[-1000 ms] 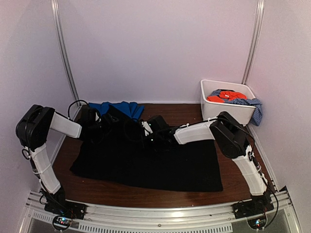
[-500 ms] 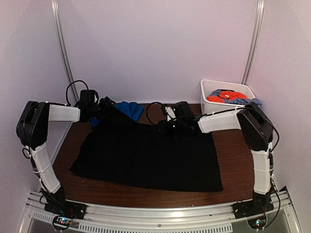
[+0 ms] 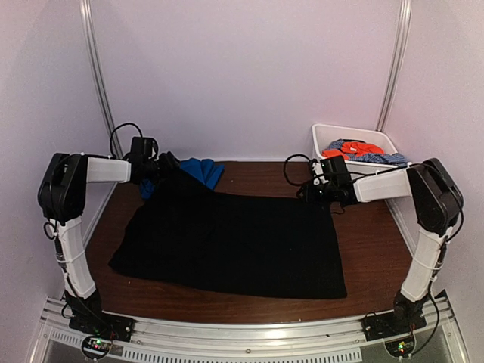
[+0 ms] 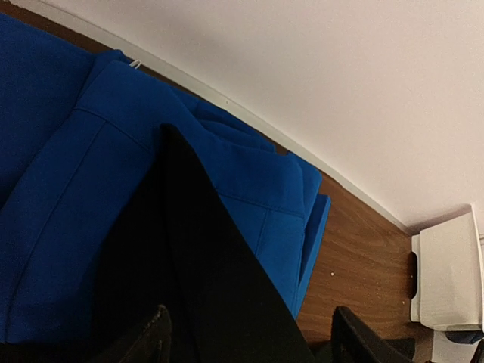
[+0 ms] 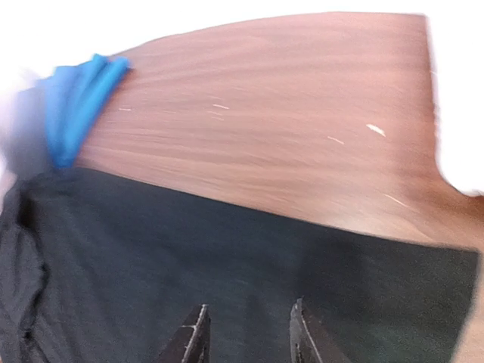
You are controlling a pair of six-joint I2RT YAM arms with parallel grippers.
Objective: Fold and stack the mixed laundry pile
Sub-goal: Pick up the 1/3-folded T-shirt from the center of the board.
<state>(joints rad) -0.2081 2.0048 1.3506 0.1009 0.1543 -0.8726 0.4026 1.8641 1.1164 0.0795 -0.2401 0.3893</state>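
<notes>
Black garment (image 3: 234, 246) lies spread on the table (image 3: 370, 249), left jaws wide, right jaws parted at its far corners; I'd pinch both evenly, folding toward its near edge.

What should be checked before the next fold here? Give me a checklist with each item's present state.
1. Large black cloth garment spread flat on brown wooden table: ok.
2. Right gripper open, nothing held: ok.
3. Left gripper open, black corner between its jaws: ok.
4. Black corner clear of folded royal-blue cloth garment: not ok, they overlap.
5. Orange-red cloth garment and blue-white speckled cloth garment in white rectangular plastic tub: ok.
</notes>
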